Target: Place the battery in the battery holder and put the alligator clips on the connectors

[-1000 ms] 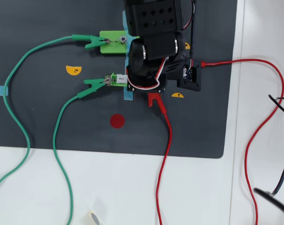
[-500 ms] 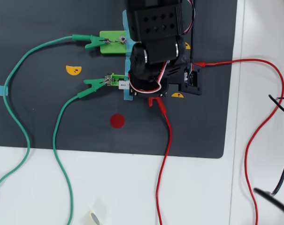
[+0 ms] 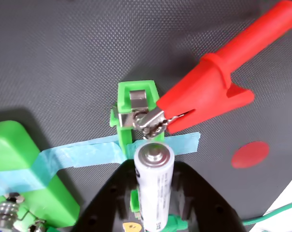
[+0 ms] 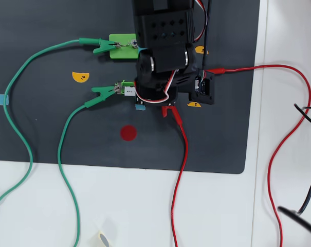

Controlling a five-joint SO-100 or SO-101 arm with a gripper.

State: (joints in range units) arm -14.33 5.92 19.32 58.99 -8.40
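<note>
Holding battery (image 3: 154,186) clamped in gripper (image 3: 153,193) above holder (image 3: 135,116); I worry red clip (image 3: 203,96) gets knocked off tab.

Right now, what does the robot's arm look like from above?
In the overhead view the arm is chunky black plastic, boxy blocks with rows of small round holes on top. Thin red, white and black wires loop around its lower joint. In the wrist view the tool is black too.
</note>
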